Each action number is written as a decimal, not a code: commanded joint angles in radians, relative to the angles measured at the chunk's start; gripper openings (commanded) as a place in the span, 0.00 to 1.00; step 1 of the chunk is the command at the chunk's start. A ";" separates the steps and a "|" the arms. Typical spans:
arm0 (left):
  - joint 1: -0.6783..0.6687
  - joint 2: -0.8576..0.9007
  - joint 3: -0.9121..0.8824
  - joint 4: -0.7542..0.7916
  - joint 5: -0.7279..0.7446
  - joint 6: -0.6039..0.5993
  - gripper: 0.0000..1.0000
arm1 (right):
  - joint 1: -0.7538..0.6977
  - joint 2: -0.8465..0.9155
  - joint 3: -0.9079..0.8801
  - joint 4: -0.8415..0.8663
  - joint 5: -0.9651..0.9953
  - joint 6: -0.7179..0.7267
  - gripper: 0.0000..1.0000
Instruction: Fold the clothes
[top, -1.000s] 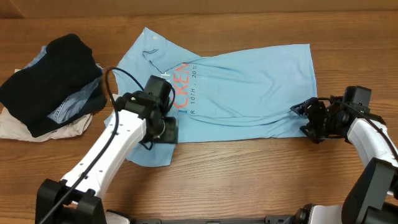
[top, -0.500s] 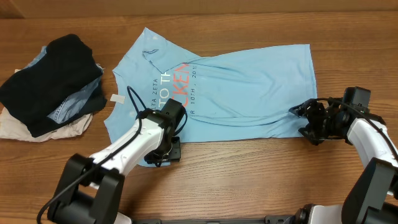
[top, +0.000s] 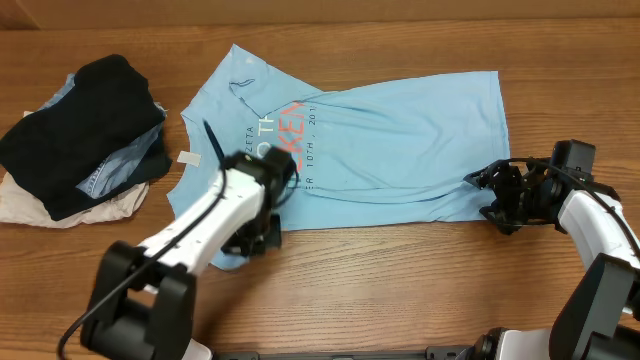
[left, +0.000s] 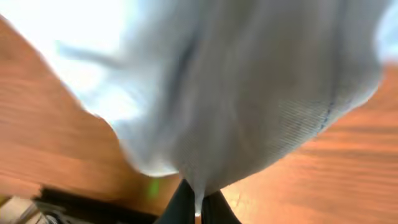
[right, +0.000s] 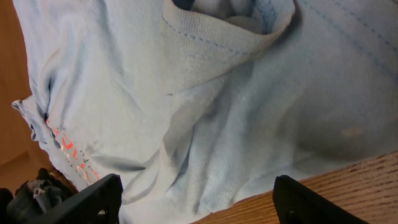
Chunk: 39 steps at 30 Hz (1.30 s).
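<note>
**Fold in preparation.** The sky-blue T-shirt (top: 400, 130) is spread on the table (top: 420, 290), chest lettering (top: 285, 135) upward. Its near left edge is pinched by the left gripper (top: 258, 235), which has been drawn toward the front over the last second, so more print is uncovered. The right gripper (top: 497, 195), fingers spread, is kept at the lower right hem. No fold is yet made. The pile of other clothes (top: 80, 140) is left at the far left.

T-shirt (top: 400, 130): I see sky blue
lettering (top: 292, 122): orange and white
black garment (top: 80, 130): plain
denim garment (top: 112, 170): blue
table (top: 400, 290): brown woodgrain
</note>
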 joint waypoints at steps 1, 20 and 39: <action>0.068 -0.066 0.141 -0.002 -0.150 0.104 0.04 | 0.003 0.000 0.020 0.003 -0.009 -0.006 0.82; 0.286 0.029 0.161 0.468 -0.212 0.435 0.08 | 0.003 0.000 0.020 -0.003 -0.006 -0.006 0.83; 0.333 0.030 -0.053 0.336 0.041 0.246 0.77 | -0.007 0.000 0.020 -0.172 0.290 -0.039 0.88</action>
